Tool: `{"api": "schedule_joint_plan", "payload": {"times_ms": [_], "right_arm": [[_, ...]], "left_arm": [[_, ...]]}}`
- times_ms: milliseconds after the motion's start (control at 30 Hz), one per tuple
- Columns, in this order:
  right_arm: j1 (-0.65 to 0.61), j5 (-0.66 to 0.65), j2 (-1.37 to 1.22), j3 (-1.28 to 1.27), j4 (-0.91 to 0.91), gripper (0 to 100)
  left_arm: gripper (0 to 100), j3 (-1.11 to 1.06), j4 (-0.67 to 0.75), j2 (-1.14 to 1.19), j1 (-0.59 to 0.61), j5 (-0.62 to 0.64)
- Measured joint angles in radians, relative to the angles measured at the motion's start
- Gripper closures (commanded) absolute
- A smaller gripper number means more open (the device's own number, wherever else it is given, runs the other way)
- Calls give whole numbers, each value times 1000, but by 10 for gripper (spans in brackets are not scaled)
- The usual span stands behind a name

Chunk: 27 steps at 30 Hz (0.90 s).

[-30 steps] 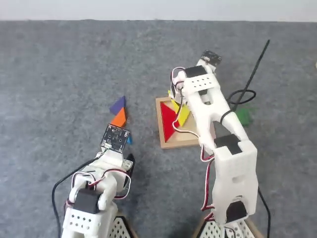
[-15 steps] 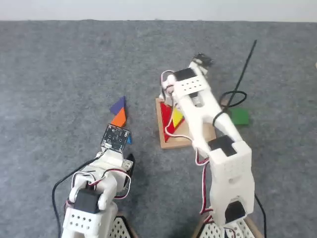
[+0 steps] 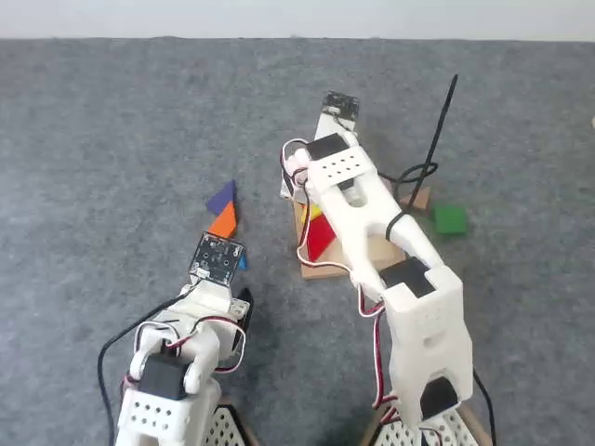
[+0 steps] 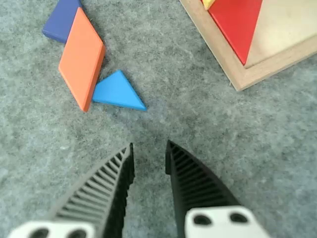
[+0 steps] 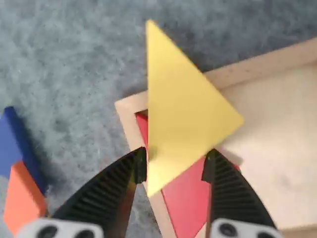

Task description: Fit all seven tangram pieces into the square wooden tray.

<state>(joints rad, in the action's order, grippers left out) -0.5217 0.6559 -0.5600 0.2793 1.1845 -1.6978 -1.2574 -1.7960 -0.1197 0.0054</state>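
Observation:
The square wooden tray (image 3: 321, 270) lies mid-table with a red triangle (image 3: 319, 240) inside along its left side. My right gripper (image 5: 174, 161) is part open around a yellow triangle (image 5: 183, 109), which hangs tilted over the tray's far left corner (image 5: 128, 109) and above the red triangle (image 5: 184, 201). A purple piece (image 3: 221, 196), an orange parallelogram (image 3: 223, 221) and a small blue triangle (image 4: 118, 91) lie on the carpet left of the tray. A green piece (image 3: 450, 219) lies to its right. My left gripper (image 4: 148, 146) stands open over bare carpet just short of the blue triangle.
Grey carpet covers the whole table. A black cable (image 3: 437, 139) rises from the right arm toward the back. The right arm's white body (image 3: 372, 223) hides much of the tray's inside. Both arm bases stand at the near edge.
The right arm has swung left with the yellow triangle, from the middle of the tray's far side to its far left corner. The green piece now shows fully. The left arm has not moved.

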Motion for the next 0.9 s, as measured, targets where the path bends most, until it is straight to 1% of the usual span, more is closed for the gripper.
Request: {"api": "schedule_joint_plan", "payload": {"times_ms": [167,367,600,733,900], "right_arm": [[-29,-92,0,0,3,812],[-51,-230,0,0,54,812],[-58,-491,0,0,83,811],[-83,-529,0,0,106,811],[-84,-531,40,0,150,811]], "left_arm": [[900,0,0,0,0,0],[900,0,0,0,0,0],[900,0,0,0,0,0],[900,0,0,0,0,0],[900,0,0,0,0,0]]}}
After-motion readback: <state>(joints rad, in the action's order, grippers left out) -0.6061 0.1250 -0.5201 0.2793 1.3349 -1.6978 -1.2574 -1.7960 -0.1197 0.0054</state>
